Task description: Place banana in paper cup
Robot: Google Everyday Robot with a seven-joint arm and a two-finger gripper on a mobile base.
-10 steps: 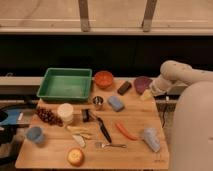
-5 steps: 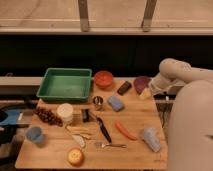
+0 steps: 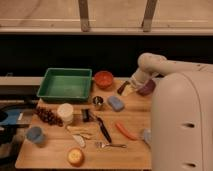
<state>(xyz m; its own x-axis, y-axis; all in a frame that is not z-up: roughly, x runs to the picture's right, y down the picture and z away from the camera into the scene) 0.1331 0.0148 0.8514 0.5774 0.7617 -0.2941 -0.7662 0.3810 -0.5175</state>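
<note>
Banana (image 3: 78, 131), pale and whitish with its strips splayed, lies flat on the front half of the table (image 3: 55, 152), just in front of the upright paper cup (image 3: 65, 112) and apart from it. A black-handled tool (image 3: 103, 129) lies just to its right in the view, a fork (image 3: 111, 145) sits nearer the front edge, and a round orange fruit (image 3: 75, 156) rests near it at the front. Dark grapes (image 3: 47, 116) lie close against the paper cup's left side. Farther back are a small metal cup (image 3: 98, 102), a blue sponge (image 3: 116, 103), a green tray (image 3: 66, 83) and a red bowl (image 3: 104, 79). The claw (image 3: 126, 89) hangs low over the far right of the table, beside a purple bowl (image 3: 147, 87), well apart from the banana, with the metal cup and sponge between them; whether it is spread or pressed together I cannot tell. Against half a second ago, the claw has shifted left toward the table's middle, and the robot's white body (image 3: 180, 125) fills more of the right side, while the banana and paper cup have stayed put.
</note>
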